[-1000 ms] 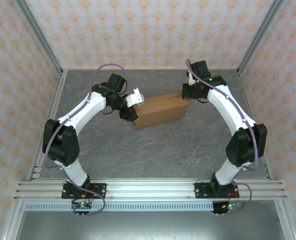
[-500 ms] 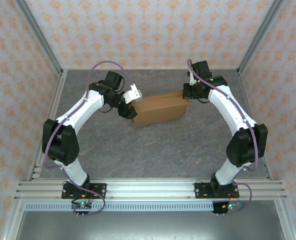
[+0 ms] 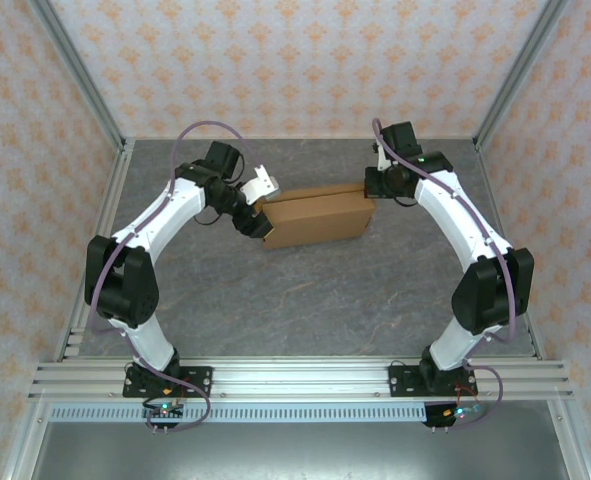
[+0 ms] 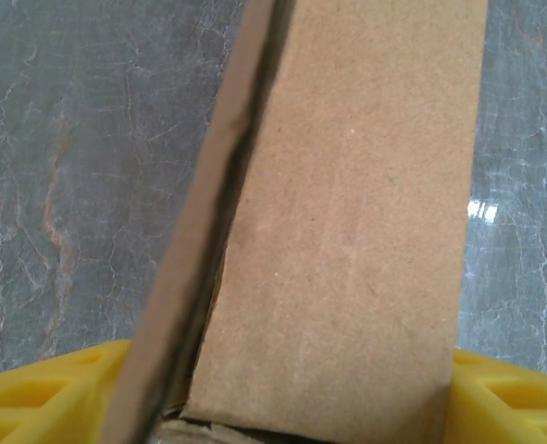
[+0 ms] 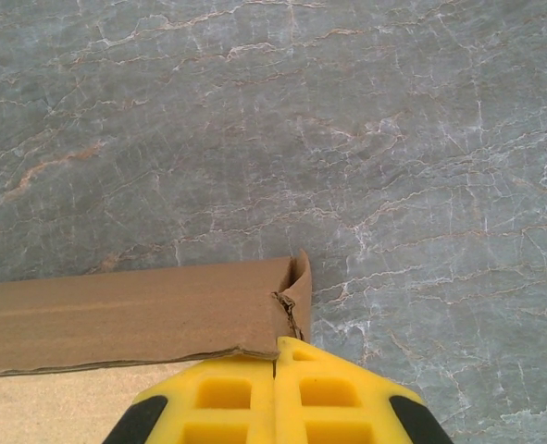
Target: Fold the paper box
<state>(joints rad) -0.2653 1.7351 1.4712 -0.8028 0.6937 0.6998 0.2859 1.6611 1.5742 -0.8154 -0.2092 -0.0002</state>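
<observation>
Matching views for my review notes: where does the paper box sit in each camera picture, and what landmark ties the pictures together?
Top external: the paper box lies mid-picture, a little above centre.
Left wrist: paper box runs as a broad brown band from the bottom edge to the top, right of centre.
Right wrist: one corner of it sits at lower left.
Shared landmark: the grey marbled tabletop beneath it.

No text, label, brand, number or sign can be read anywhere, whether on the plain brown box [image 3: 315, 220], the grey worktop [image 3: 305, 300] or the patterned walls [image 3: 295, 60].
</observation>
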